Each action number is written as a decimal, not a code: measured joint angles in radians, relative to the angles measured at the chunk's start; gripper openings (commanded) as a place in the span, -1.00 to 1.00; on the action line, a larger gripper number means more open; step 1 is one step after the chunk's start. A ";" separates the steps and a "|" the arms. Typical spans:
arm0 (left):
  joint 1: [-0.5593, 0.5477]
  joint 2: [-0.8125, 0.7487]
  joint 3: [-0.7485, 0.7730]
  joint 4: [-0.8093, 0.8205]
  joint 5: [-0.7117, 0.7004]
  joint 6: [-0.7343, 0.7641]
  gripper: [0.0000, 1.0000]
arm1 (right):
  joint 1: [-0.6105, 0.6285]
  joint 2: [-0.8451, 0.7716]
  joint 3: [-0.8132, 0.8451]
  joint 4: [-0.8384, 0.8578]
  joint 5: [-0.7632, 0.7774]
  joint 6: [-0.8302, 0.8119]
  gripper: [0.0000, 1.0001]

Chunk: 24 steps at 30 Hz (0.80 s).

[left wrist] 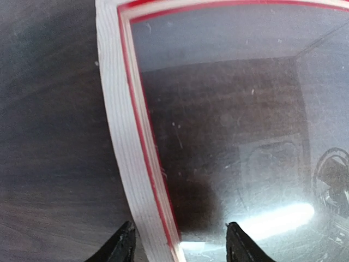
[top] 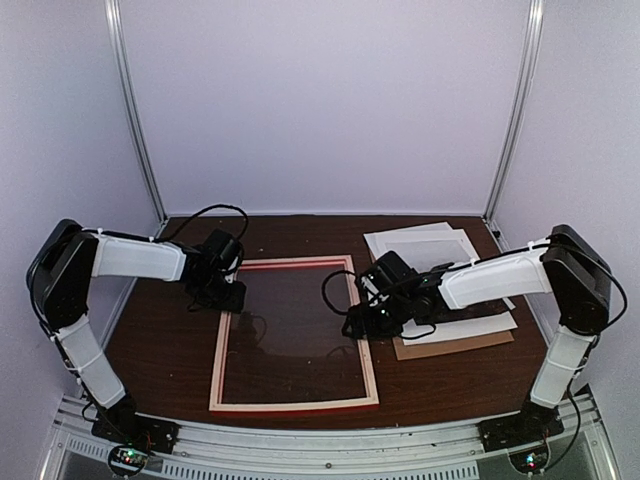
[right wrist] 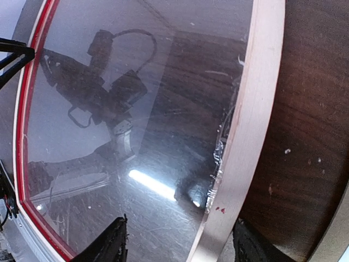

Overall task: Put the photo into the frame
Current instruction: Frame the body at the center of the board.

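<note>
The frame lies flat on the dark table with its pale wood side up and its glass pane reflecting the arms. My left gripper is at the upper part of the left rail. Its jaws stand open astride the rail, one finger on the table side and one over the glass. My right gripper is open astride the right rail in the same way, with its inner finger well in over the glass. I cannot make out the photo in any view.
A stack of white sheets lies at the back right, over a brown board, close to the right arm. Metal posts and pale walls close in the table at the back and sides.
</note>
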<state>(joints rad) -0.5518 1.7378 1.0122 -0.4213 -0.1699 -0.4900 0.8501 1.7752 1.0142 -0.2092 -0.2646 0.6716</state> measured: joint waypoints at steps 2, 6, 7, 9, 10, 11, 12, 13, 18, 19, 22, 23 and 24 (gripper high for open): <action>0.000 0.001 0.019 -0.010 -0.023 0.008 0.38 | -0.012 -0.003 0.015 -0.008 0.003 -0.017 0.37; 0.000 0.000 0.039 -0.021 -0.070 0.018 0.58 | -0.074 -0.060 0.004 -0.053 0.023 -0.056 0.40; 0.000 -0.003 0.039 -0.024 -0.082 0.021 0.60 | -0.101 -0.087 -0.002 -0.069 0.034 -0.066 0.41; 0.000 -0.014 0.039 -0.031 -0.101 0.023 0.64 | -0.165 -0.154 -0.017 -0.106 0.058 -0.094 0.41; 0.000 -0.024 0.039 -0.032 -0.107 0.025 0.65 | -0.196 -0.185 -0.021 -0.124 0.072 -0.104 0.42; 0.000 -0.037 0.036 -0.032 -0.111 0.026 0.66 | -0.235 -0.219 -0.026 -0.144 0.086 -0.120 0.42; 0.000 -0.055 0.032 -0.031 -0.117 0.027 0.67 | -0.277 -0.255 -0.031 -0.164 0.101 -0.133 0.42; 0.000 -0.079 0.026 -0.031 -0.121 0.028 0.68 | -0.317 -0.286 -0.036 -0.179 0.113 -0.148 0.42; 0.000 -0.189 -0.002 -0.020 -0.129 0.031 0.71 | -0.571 -0.430 -0.068 -0.252 0.156 -0.211 0.43; 0.000 -0.210 -0.008 -0.019 -0.129 0.032 0.72 | -0.637 -0.445 -0.074 -0.261 0.158 -0.224 0.43; 0.000 -0.253 -0.021 -0.019 -0.127 0.036 0.73 | -0.774 -0.451 -0.093 -0.276 0.156 -0.246 0.42; 0.000 -0.260 -0.023 -0.020 -0.126 0.036 0.73 | -0.814 -0.449 -0.101 -0.279 0.152 -0.251 0.42; 0.000 -0.268 -0.026 -0.020 -0.124 0.037 0.73 | -0.850 -0.447 -0.109 -0.281 0.143 -0.254 0.41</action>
<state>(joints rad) -0.5518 1.4700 0.9863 -0.4412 -0.2943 -0.4526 0.0006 1.3285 0.9047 -0.4904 -0.1219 0.4171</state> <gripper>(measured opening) 0.865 0.713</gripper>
